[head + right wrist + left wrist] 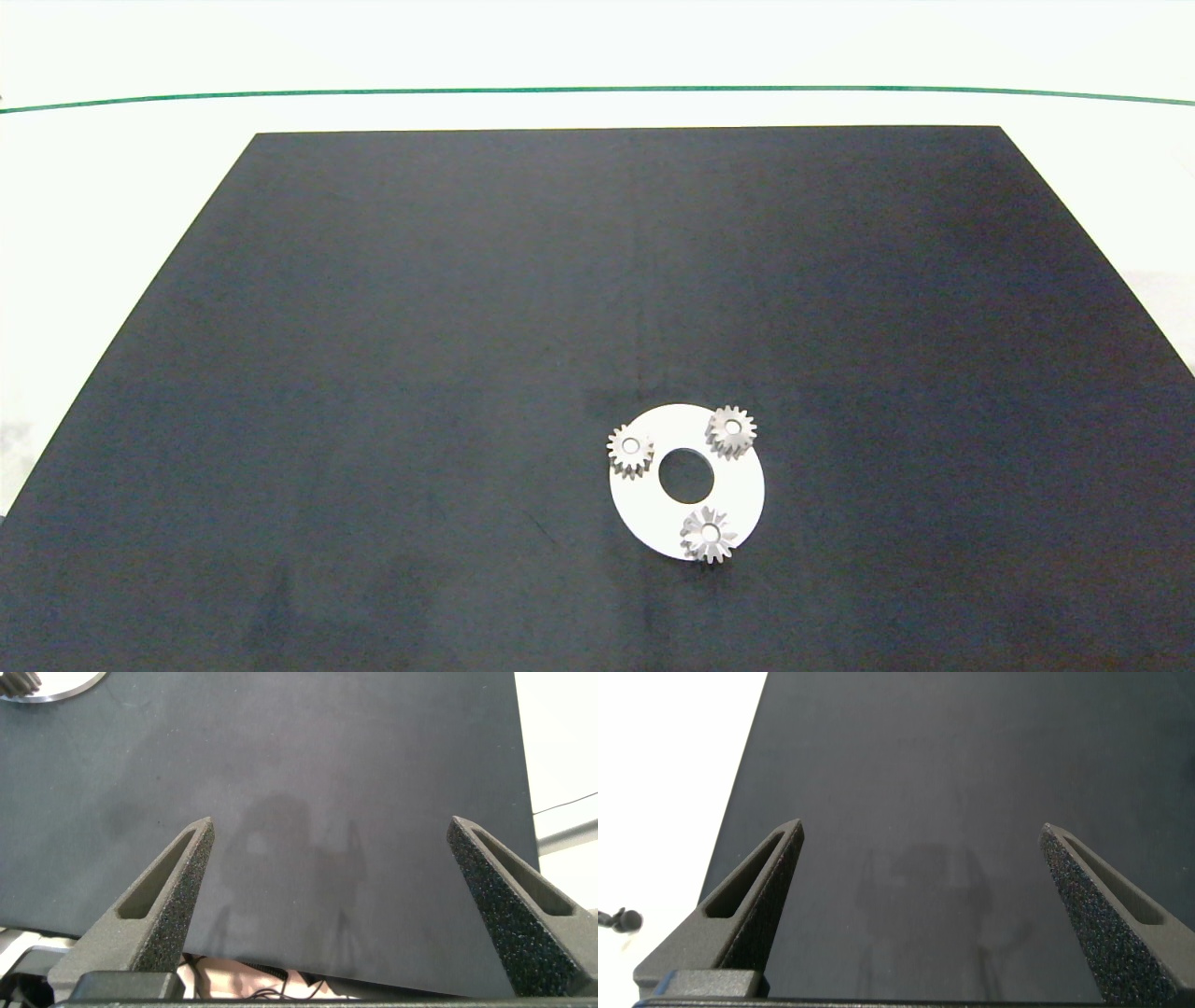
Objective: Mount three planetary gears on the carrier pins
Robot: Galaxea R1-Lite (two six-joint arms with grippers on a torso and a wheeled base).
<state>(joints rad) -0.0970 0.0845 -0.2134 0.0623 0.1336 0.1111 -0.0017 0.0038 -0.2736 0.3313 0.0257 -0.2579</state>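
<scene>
A: Where are the gears (630, 452) found?

B: On the white disc (738, 485), at ten, one and five o'clock around its hole; the pins are hidden under them.

A: And the grippers?

B: The left gripper (920, 845) and the right gripper (329, 840) are held spread over bare mat (373, 327), nothing gripped. Seating should only be checked.

Matt black mat (373, 373); metallic gears (731, 431); smooth white disc (644, 513)

**Black mat on a pale table**

A dark, matte mat (373, 373) covers most of the pale table (112, 187). A thin green line (597, 90) crosses the table beyond the mat's far edge. Directly on the mat, toward its near side and slightly right of centre, lies a flat white disc (738, 485) with a round centre hole.
</scene>
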